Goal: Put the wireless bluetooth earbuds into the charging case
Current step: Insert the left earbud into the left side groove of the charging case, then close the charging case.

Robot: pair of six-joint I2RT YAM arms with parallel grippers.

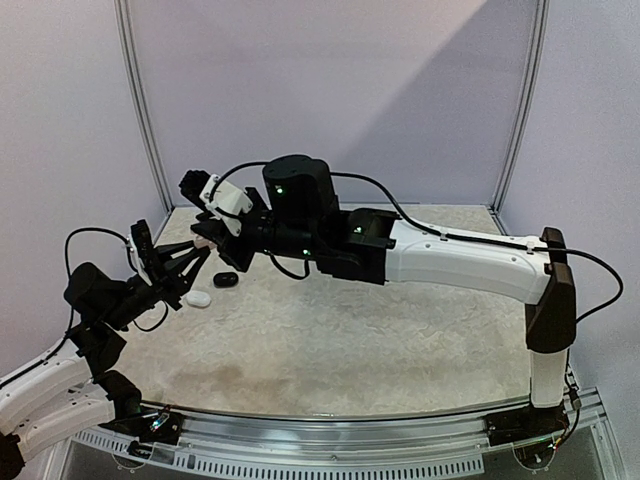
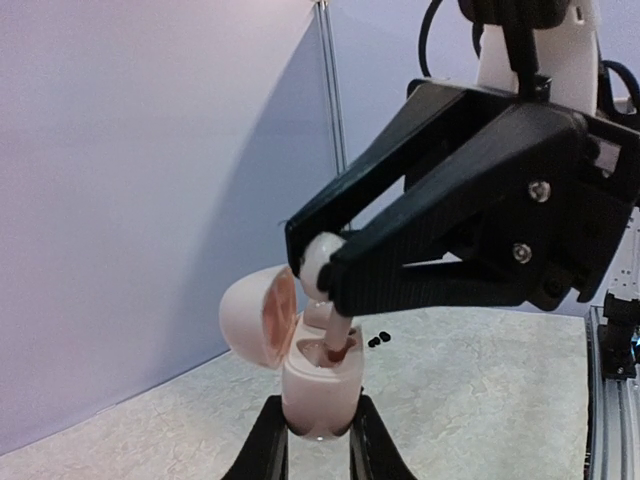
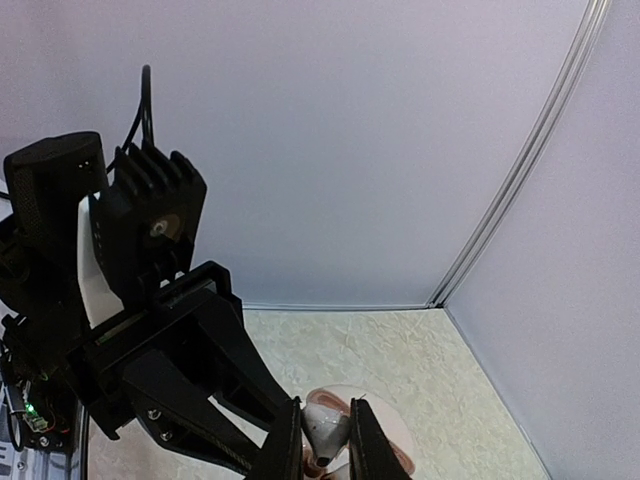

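Note:
My left gripper (image 2: 318,425) is shut on the base of a pale pink charging case (image 2: 318,385), held upright with its lid (image 2: 255,318) swung open to the left. My right gripper (image 3: 325,428) is shut on a white earbud (image 3: 328,425) and comes in from above the case. In the left wrist view the earbud's head (image 2: 320,262) sits between the right fingertips and its stem (image 2: 338,338) reaches down into a slot of the case. A pair of black earbuds (image 2: 378,341) lies on the table behind. In the top view both grippers meet at the far left (image 1: 203,245).
A black case (image 1: 225,279) and a white case (image 1: 198,298) lie on the table beside the left gripper. The purple back wall and a corner post (image 3: 520,180) stand close behind. The right arm (image 1: 450,262) stretches across the table.

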